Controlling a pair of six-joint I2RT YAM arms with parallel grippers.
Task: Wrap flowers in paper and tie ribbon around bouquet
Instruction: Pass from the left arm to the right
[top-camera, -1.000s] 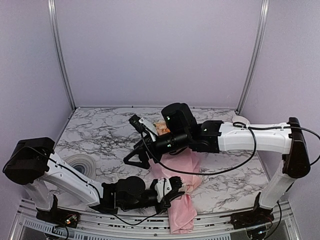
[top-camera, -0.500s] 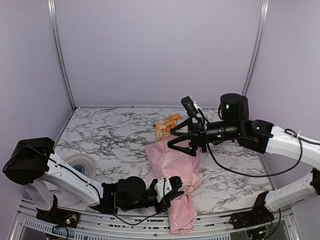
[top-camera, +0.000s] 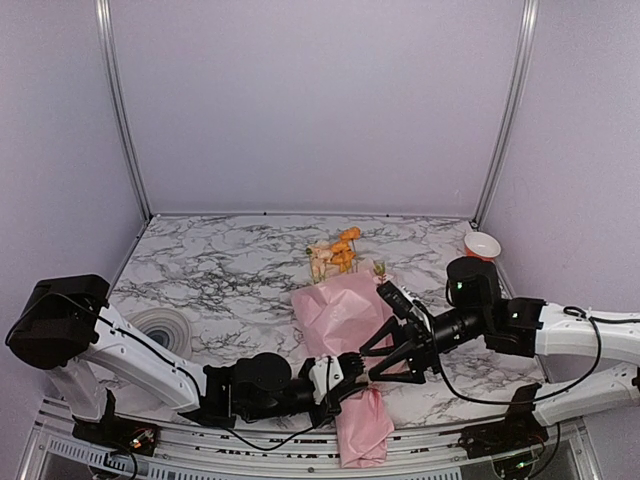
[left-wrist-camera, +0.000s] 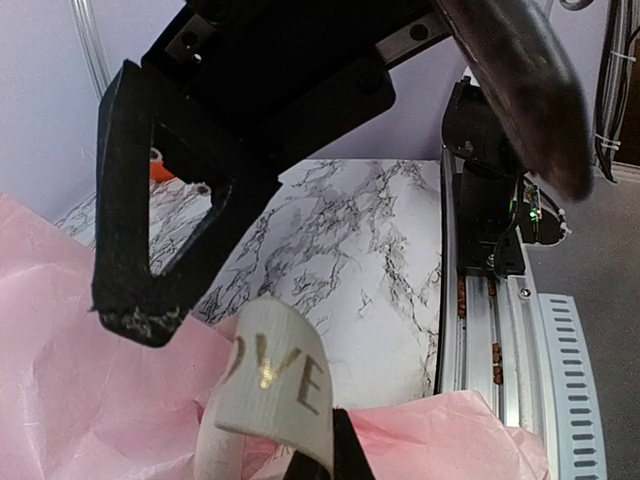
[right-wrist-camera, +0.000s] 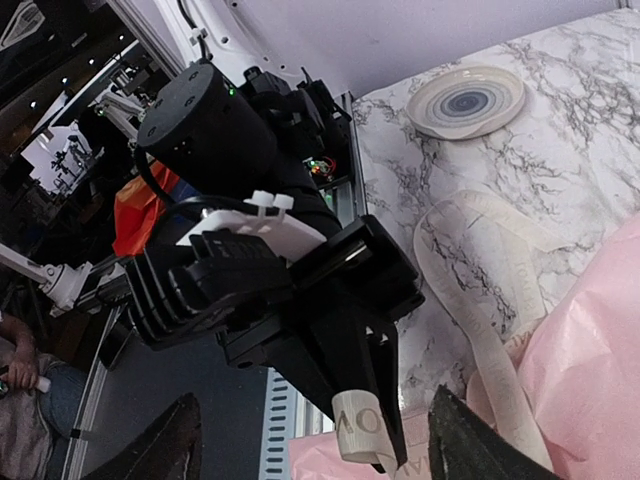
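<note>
The bouquet (top-camera: 345, 318) lies on the marble table as a cone of pink paper (right-wrist-camera: 590, 350). Its flowers (top-camera: 335, 252), orange and yellow, poke out at the far end. My left gripper (top-camera: 352, 368) is at the cone's narrow near part, shut on the end of the cream ribbon (left-wrist-camera: 275, 385), which carries gold letters. The rest of the ribbon (right-wrist-camera: 480, 300) trails over the table beside the paper. My right gripper (top-camera: 385, 360) is open, its fingers (left-wrist-camera: 135, 300) standing on either side of the left gripper (right-wrist-camera: 385, 450) and the ribbon end (right-wrist-camera: 358, 428), apart from both.
A grey ringed disc (top-camera: 160, 328) lies at the left of the table. A red-and-white bowl (top-camera: 482, 244) stands at the back right. A metal rail (left-wrist-camera: 490, 340) runs along the near table edge.
The right arm has swung from over the flowers at the back, out to the right, then down to the near side beside the left gripper. The left arm has kept still.
</note>
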